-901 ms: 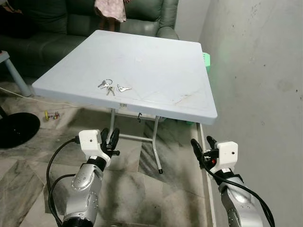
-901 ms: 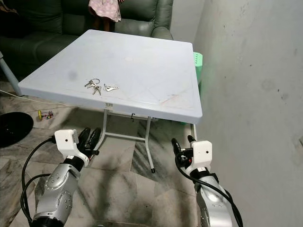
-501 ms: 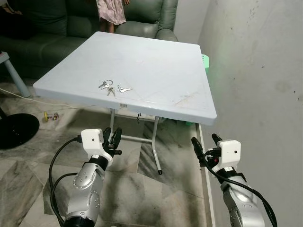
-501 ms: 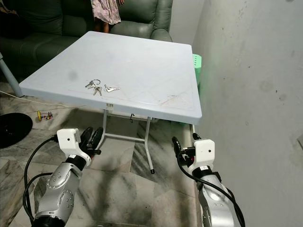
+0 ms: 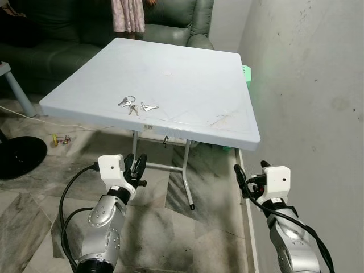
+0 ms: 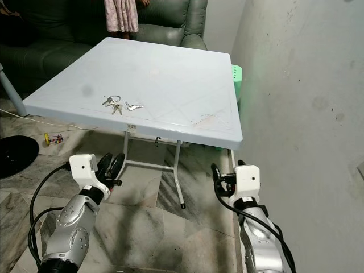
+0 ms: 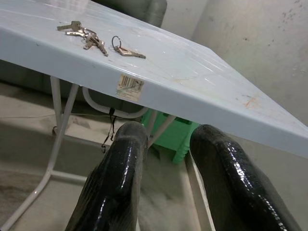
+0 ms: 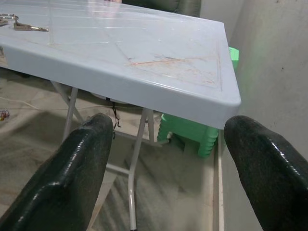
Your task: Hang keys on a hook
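A bunch of keys (image 5: 128, 103) lies near the front edge of the pale blue folding table (image 5: 193, 85), with a single key on a ring (image 5: 149, 106) just to its right. The same keys (image 7: 82, 33) appear in the left wrist view on the tabletop. In front of the table, a little above the height of its top, my left gripper (image 5: 136, 158) is held open with a narrow gap and nothing in it. To the right, in front of the table's front right corner and a little above the height of its top, my right gripper (image 5: 251, 169) is open wide and empty. Its fingers (image 8: 77, 168) frame the table edge.
A dark green sofa (image 5: 57, 34) stands behind the table, and a person in a pink dress (image 5: 127, 14) stands at its far edge. A rough wall (image 5: 307, 85) runs close on the right. A green stool (image 5: 247, 73), white table legs (image 5: 187, 170) and a black round base (image 5: 17, 154) are on the marble floor.
My right gripper has drifted a little to the right. The left gripper has edged slightly right. The person behind the table has shifted. The keys lie as before.
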You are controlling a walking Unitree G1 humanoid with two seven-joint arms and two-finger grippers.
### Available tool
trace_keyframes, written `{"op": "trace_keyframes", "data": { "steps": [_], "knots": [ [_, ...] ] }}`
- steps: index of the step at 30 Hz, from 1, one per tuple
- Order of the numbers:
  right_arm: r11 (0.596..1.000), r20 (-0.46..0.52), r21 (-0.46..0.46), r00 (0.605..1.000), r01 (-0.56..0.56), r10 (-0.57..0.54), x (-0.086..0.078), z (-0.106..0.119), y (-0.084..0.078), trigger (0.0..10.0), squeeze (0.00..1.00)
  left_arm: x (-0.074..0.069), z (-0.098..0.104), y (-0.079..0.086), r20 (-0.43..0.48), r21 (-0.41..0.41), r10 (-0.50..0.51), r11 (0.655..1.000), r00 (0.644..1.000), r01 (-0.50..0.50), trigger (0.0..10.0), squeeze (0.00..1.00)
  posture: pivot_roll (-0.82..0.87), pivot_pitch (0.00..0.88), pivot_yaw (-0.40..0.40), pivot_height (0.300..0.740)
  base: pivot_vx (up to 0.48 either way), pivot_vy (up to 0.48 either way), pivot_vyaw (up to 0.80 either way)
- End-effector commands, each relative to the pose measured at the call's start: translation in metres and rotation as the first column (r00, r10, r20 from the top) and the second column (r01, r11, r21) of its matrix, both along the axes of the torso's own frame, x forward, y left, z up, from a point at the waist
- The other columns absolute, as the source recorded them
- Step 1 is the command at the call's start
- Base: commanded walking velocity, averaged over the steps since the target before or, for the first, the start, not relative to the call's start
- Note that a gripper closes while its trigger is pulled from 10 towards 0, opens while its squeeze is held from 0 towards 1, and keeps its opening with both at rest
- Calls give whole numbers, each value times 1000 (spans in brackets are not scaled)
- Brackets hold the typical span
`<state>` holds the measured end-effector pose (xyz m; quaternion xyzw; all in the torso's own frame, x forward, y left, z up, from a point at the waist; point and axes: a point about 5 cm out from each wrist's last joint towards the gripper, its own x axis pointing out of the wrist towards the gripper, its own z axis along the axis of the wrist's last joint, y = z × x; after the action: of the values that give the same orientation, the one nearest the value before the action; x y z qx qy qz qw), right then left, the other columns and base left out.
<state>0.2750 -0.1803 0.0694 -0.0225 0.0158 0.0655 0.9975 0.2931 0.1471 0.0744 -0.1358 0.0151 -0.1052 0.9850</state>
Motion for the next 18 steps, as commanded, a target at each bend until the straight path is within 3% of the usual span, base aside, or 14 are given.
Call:
{"op": "trace_keyframes", "data": {
  "steps": [1,12,18],
  "knots": [
    [1000,-6,-8,1000,7,-7,0,0,-2,10000,0,1,2,-2,-2,-1,-7,1000,1000,7,10000,0,177,0,-98,736,0,300,0],
    [1000,-11,-18,1000,12,-12,-2,0,-4,10000,0,1,1,-1,-6,-9,-4,1000,1000,4,10000,0,175,0,-100,736,0,329,0],
    [1000,-12,-20,1000,12,-12,-2,0,-3,10000,0,2,2,-1,-5,-11,-3,1000,1000,2,10000,0,175,0,-102,736,0,480,0]
  ]
}}
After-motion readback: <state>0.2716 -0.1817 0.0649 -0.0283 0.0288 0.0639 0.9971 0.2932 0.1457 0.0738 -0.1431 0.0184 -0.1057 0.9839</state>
